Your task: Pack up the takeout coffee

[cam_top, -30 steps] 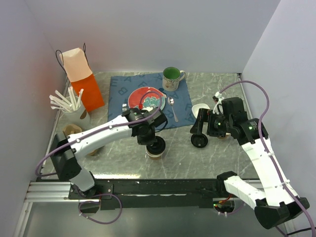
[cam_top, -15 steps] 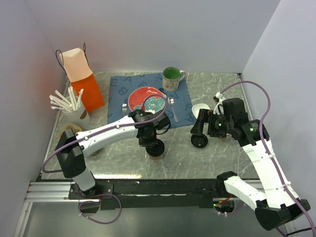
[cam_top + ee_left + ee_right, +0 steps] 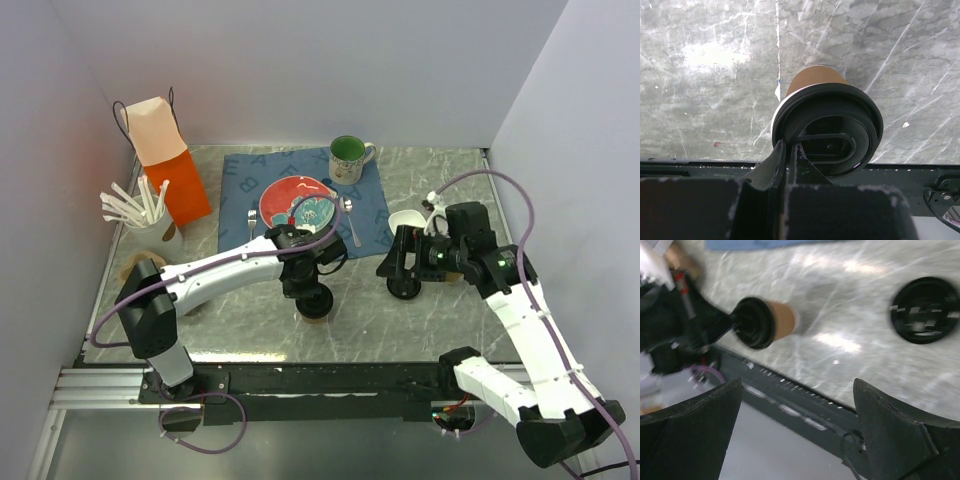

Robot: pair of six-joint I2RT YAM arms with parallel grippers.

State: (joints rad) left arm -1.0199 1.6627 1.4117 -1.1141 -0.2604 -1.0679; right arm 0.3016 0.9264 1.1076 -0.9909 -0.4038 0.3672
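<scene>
My left gripper (image 3: 788, 146) is pressing down on the lid of the takeout coffee (image 3: 827, 125), near its edge. The two fingers are together, both tips on top of the black lid with nothing between them. The brown cup sits upright over the marble table (image 3: 715, 75), toward the near edge and in front of the blue placemat (image 3: 240, 180). I cannot tell whether its base touches the table. From above, my gripper covers only the far edge of the lid. My right gripper (image 3: 797, 390) hangs spread wide and empty near the separate flat black lid (image 3: 925, 310). That wrist view is blurred, and the frame's lower edge cuts the fingers off. A tan paper cup (image 3: 128, 267) at the table's left edge is largely hidden behind my left arm.
</scene>
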